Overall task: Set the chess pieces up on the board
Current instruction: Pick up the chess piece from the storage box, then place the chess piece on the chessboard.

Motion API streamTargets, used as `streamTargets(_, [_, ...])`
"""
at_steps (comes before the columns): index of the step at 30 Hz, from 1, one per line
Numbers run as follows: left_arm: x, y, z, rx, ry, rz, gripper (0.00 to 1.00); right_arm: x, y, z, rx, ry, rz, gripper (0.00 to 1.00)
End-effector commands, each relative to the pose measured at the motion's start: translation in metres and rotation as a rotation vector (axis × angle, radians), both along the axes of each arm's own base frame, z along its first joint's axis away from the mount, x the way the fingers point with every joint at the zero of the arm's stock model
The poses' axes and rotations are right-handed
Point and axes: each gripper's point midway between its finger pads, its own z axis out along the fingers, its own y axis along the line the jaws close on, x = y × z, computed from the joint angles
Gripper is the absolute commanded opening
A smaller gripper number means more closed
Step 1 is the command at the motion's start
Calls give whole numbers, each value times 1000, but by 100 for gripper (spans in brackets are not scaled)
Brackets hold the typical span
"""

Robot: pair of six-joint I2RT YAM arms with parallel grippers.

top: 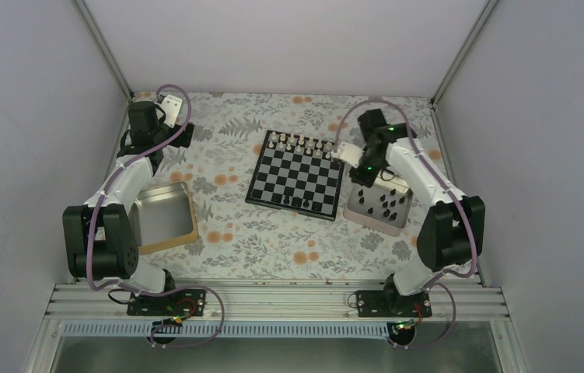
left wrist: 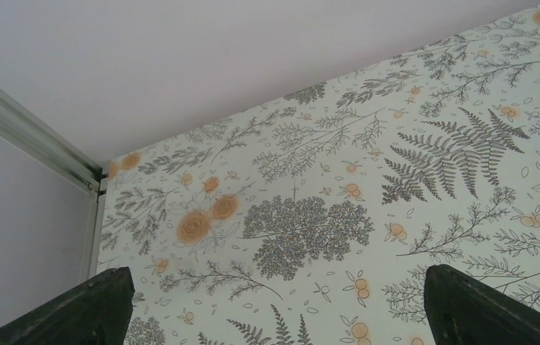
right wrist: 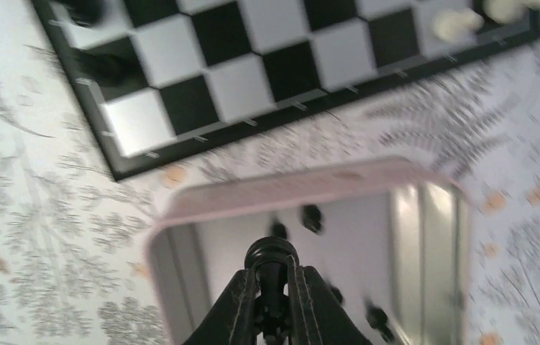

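Observation:
The board [top: 296, 175] lies mid-table, with pale pieces [top: 300, 142] along its far row and a few black chess pieces [top: 296, 202] on its near row. More black pieces [top: 386, 203] lie in the silver tin [top: 374, 224] to its right. My right gripper [top: 362, 180] hovers over that tin. In the right wrist view the right gripper [right wrist: 272, 277] is shut on a black chess piece [right wrist: 272, 253], above the tin [right wrist: 288, 188] and near the board's corner [right wrist: 252, 65]. My left gripper [top: 145, 116] is at the far left. The left gripper [left wrist: 274, 309] is open and holds nothing.
A gold-rimmed tin [top: 166, 217] sits empty at the near left beside the left arm. The floral cloth [left wrist: 303, 230] covers the table. White walls close the back and both sides, with a metal post [left wrist: 29, 136] in the far-left corner.

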Motion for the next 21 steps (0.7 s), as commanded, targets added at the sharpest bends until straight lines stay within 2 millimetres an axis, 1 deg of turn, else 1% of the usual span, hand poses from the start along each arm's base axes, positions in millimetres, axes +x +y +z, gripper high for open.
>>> streamTargets(1, [3, 4, 15, 1, -34, 16, 100, -26, 39, -14, 17, 100, 71, 9])
streamTargets(4, [3, 3, 14, 2, -31, 16, 100, -34, 60, -25, 32, 119, 116, 9])
streamTargets(5, [3, 3, 14, 2, -32, 15, 100, -37, 65, -37, 29, 152, 127, 9])
streamTargets(10, [3, 3, 16, -1, -35, 14, 100, -53, 90, -61, 46, 207, 182, 9])
streamTargets(14, [3, 4, 14, -1, -30, 17, 100, -62, 98, -80, 36, 239, 200, 9])
streamTargets(16, [3, 3, 14, -1, -31, 17, 100, -62, 101, -84, 42, 244, 209, 9])
streamTargets(21, [2, 4, 14, -1, -31, 17, 100, -62, 101, -91, 34, 250, 211, 9])
